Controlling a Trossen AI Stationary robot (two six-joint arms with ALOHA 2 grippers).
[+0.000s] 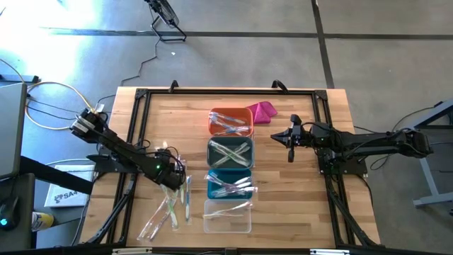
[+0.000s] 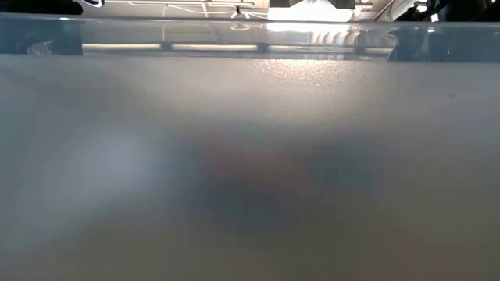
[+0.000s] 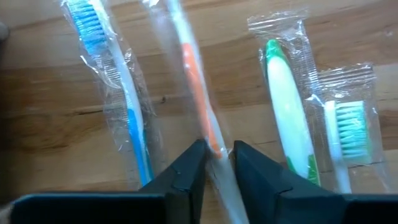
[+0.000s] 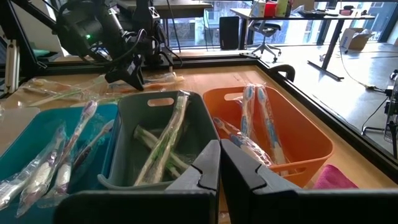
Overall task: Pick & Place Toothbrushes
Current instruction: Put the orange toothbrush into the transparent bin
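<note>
Table (image 1: 297,212): four bins in a column, far to near.
- Orange bin (image 1: 231,121): about three wrapped toothbrushes.
- Grey bin (image 1: 230,154): about three.
- Teal bin (image 1: 229,185): about four.
- Clear bin (image 1: 227,216): one.

Loose toothbrushes (image 1: 168,211): about five on the wood left of the bins; four show in the left wrist view.
Left gripper (image 3: 219,159): over the loose pile, fingers pinching an orange toothbrush (image 3: 198,93) in its wrapper.
Right gripper (image 4: 220,160): right of the bins, fingers together, empty.
Pink cloth (image 1: 262,111): one, beside the orange bin.
</note>
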